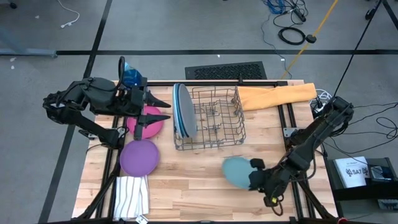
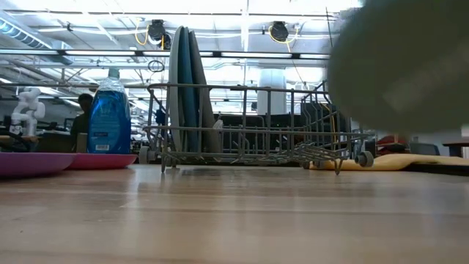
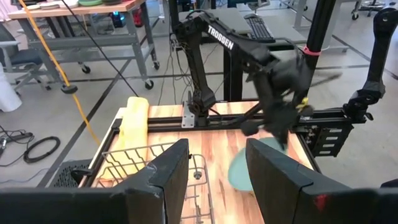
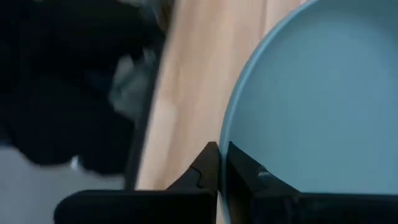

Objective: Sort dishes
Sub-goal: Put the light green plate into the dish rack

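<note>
My right tool is clamped on the rim of the teal plate, fingers pinched together across its thin edge, which the right wrist view shows running between them. I take it by the edge because a flat plate gives nothing else to hold. The plate sits at the near right of the bench, just in front of the rack; in the low view it fills the upper right, blurred, so I judge it is off the wood or tipping up, though I cannot be sure.

My left tool hangs over the left side of the bench with fingers apart and nothing between them, pointing toward the rack, above the magenta plate. It waits there, I think, for the next small plate.

Three large plates stand on edge in the rack's left end, grey and two blues as far as I can tell. That leaves the rest of the rack free for the small ones. The purple plate lies flat in front of the magenta one, touching or slightly overlapping it.

Beyond these, a soap bottle stands at the far left, a striped cloth lies at the near left, and a yellow cloth lies at the far right.
</note>
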